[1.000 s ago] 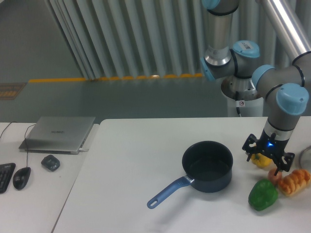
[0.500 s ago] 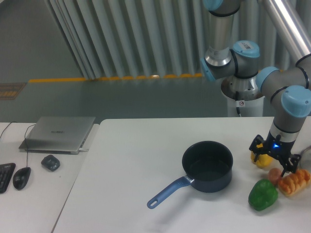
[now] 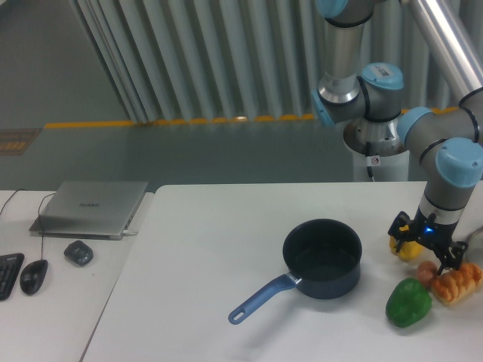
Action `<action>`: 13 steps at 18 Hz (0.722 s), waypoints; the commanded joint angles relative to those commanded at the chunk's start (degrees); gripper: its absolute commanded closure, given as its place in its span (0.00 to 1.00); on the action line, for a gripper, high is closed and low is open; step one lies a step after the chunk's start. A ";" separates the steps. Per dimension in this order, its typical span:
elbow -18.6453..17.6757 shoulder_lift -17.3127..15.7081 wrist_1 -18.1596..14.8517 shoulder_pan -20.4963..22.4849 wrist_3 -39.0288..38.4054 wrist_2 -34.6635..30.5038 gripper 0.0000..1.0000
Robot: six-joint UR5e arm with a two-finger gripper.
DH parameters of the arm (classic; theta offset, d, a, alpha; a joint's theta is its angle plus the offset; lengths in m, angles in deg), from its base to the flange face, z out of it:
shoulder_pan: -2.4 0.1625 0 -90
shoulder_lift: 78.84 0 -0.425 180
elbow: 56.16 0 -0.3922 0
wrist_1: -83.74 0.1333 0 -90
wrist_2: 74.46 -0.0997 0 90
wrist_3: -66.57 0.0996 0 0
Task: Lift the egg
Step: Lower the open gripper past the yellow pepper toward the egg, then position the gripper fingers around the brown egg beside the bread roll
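The egg (image 3: 428, 270) is a small tan oval on the white table at the right, partly hidden by my gripper and touching the bread roll (image 3: 457, 281). My gripper (image 3: 424, 250) hangs just above it with its dark fingers spread open, one near the yellow pepper (image 3: 408, 250), the other over the egg. Nothing is held between the fingers.
A green pepper (image 3: 408, 302) lies in front of the egg. A dark blue saucepan (image 3: 322, 259) with its handle pointing front-left stands to the left. A laptop (image 3: 92, 207), a mouse (image 3: 33, 275) and a small device (image 3: 78, 253) lie on the left desk.
The gripper has shifted right from beside the yellow pepper to over the egg, with only a slight move in the last half second. The objects have stayed put.
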 joint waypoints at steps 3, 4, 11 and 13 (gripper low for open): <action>1.23 0.52 0.00 0.00 0.17 -0.17 0.00; 1.58 1.14 0.09 0.09 0.35 -0.44 0.00; 2.64 1.93 0.26 0.53 0.53 -2.02 0.00; 2.82 2.20 0.26 0.53 0.44 -2.20 0.00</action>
